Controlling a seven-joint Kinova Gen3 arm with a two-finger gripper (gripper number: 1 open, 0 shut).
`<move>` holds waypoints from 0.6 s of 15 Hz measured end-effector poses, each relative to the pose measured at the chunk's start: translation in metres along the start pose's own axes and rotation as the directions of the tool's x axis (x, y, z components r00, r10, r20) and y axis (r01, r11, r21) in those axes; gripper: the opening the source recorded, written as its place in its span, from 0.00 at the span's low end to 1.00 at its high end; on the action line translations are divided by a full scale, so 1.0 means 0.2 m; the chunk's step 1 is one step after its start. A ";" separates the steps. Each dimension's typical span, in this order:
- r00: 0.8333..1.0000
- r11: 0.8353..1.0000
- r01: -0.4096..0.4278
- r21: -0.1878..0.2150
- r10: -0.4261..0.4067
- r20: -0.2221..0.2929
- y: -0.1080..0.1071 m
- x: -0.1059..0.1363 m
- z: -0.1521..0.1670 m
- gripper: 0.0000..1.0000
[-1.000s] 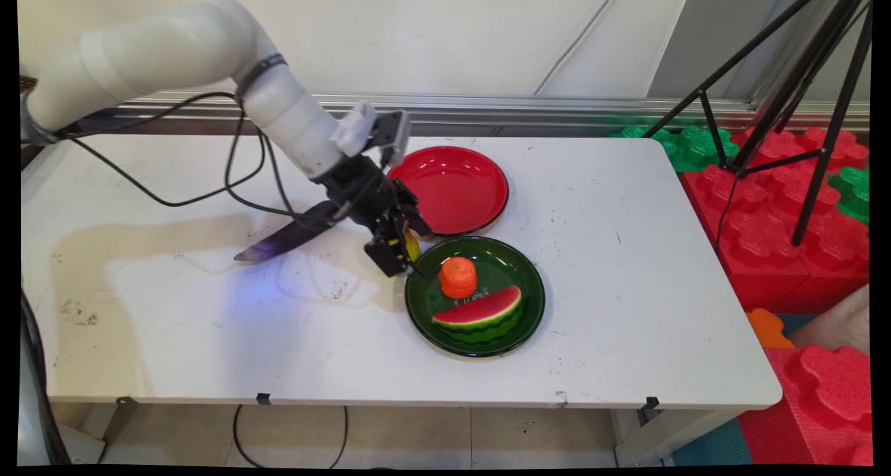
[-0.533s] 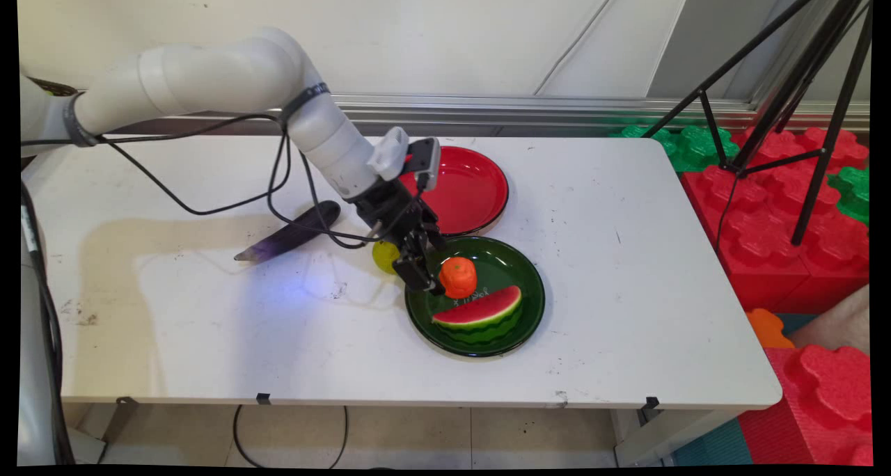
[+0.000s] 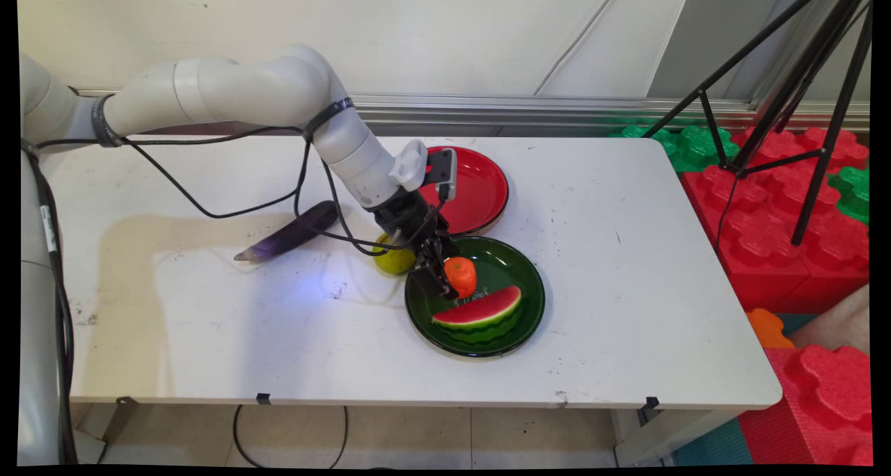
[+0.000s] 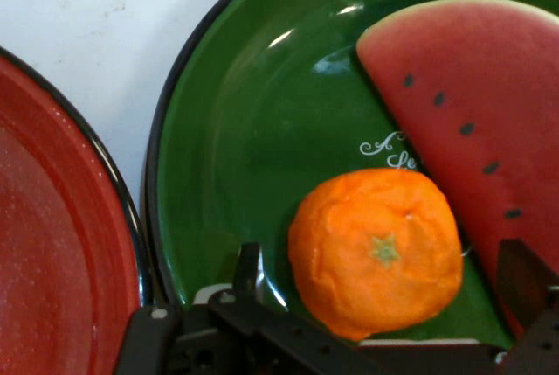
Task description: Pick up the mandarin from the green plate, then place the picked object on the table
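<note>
I worked in what looked like a robotics lab or test room, not a home. A plain white table [image 3: 626, 267], scuffed and stained, stood in the middle of the frame against a bare pale wall [image 3: 452, 37]. At the upper right a black tripod [image 3: 786, 86] rose over big red and green foam blocks [image 3: 766, 211] piled along the right edge (play-mat stuff, hardly kitchen furnishings). The fruit on the green plate [image 3: 518, 323] and the eggplant [image 3: 289, 232] at centre left were toy replicas, and black cables [image 3: 209, 211] trailed from my arm.
</note>
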 end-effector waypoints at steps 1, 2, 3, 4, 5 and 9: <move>1.000 1.000 0.000 0.001 0.000 0.002 0.00 0.00 0.01 1.00; 1.000 1.000 0.001 0.002 -0.001 0.003 -0.01 0.01 0.02 1.00; 1.000 1.000 0.002 0.003 -0.002 0.004 -0.01 0.01 0.03 1.00; 1.000 1.000 0.003 0.004 -0.003 0.004 -0.01 0.01 0.04 1.00; 1.000 1.000 0.004 0.005 -0.004 0.004 -0.01 0.02 0.04 0.00; 1.000 1.000 0.004 0.007 -0.004 0.004 -0.01 0.03 0.06 0.00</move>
